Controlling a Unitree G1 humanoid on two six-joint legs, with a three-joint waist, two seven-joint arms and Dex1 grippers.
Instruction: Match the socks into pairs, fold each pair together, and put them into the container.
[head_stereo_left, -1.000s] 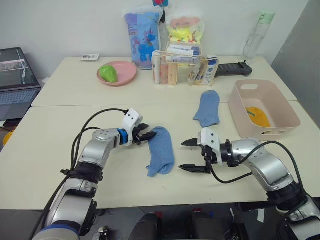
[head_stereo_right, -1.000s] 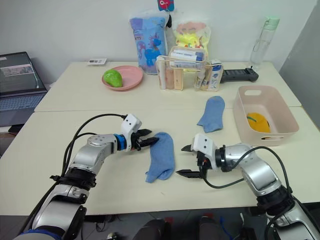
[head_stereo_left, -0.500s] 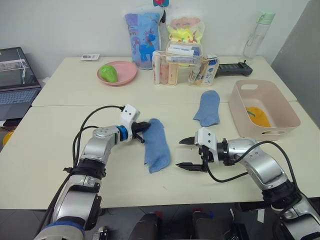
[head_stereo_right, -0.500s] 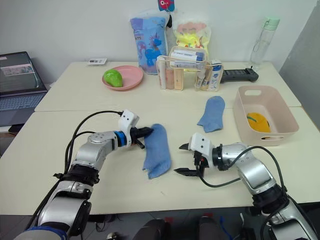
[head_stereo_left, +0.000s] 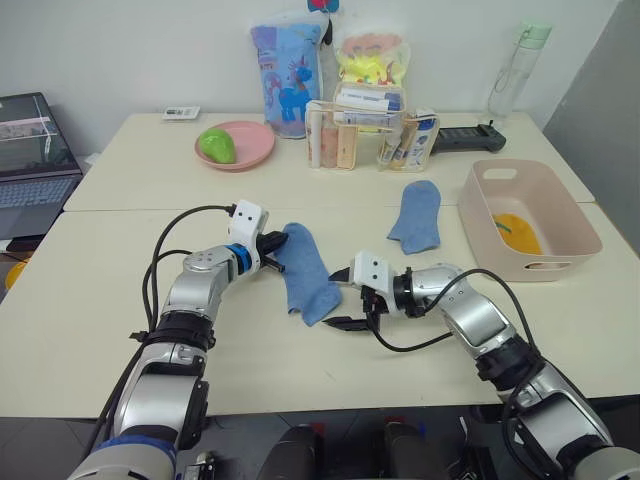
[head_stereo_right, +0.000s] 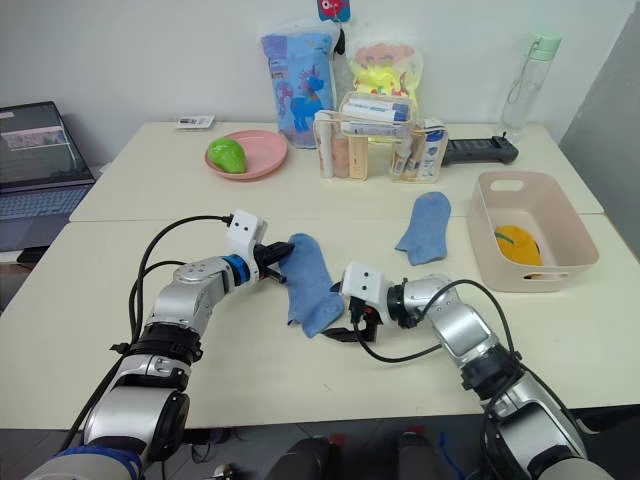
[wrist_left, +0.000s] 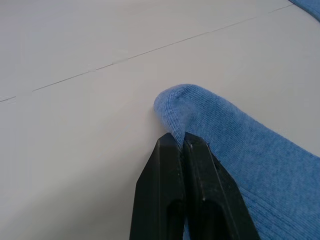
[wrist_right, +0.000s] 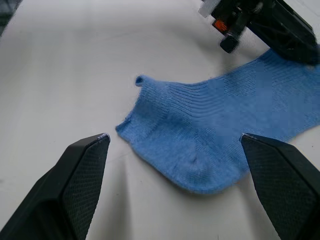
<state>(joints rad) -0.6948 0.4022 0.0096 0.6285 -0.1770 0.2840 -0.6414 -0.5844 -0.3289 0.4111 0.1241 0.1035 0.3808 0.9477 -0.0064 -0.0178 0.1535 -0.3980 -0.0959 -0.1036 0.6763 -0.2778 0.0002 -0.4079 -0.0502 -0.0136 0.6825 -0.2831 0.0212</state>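
Observation:
A light blue sock (head_stereo_left: 305, 272) lies on the near table. My left gripper (head_stereo_left: 272, 252) is shut on its toe end, with the fingertips (wrist_left: 176, 145) pinching a fold of the knit. My right gripper (head_stereo_left: 338, 300) is open at the sock's other end, its fingers (wrist_right: 87, 165) spread either side of that edge (wrist_right: 200, 150) and low over the table. A second light blue sock (head_stereo_left: 415, 215) lies flat farther back on the right. The pale pink container (head_stereo_left: 510, 268) stands at the right with a mustard yellow sock (head_stereo_left: 515, 232) inside.
On the far table are a pink plate (head_stereo_left: 245, 150) holding a green object, a clear organizer (head_stereo_left: 365, 135) of packets, two colourful pouches behind it, a bottle (head_stereo_left: 515, 65) and a black device (head_stereo_left: 465, 135). A laptop (head_stereo_left: 30, 150) sits at the far left.
My left gripper closed on the sock's toe and dragged it back and left. My right gripper moved left across the table to the sock's near end, staying open.

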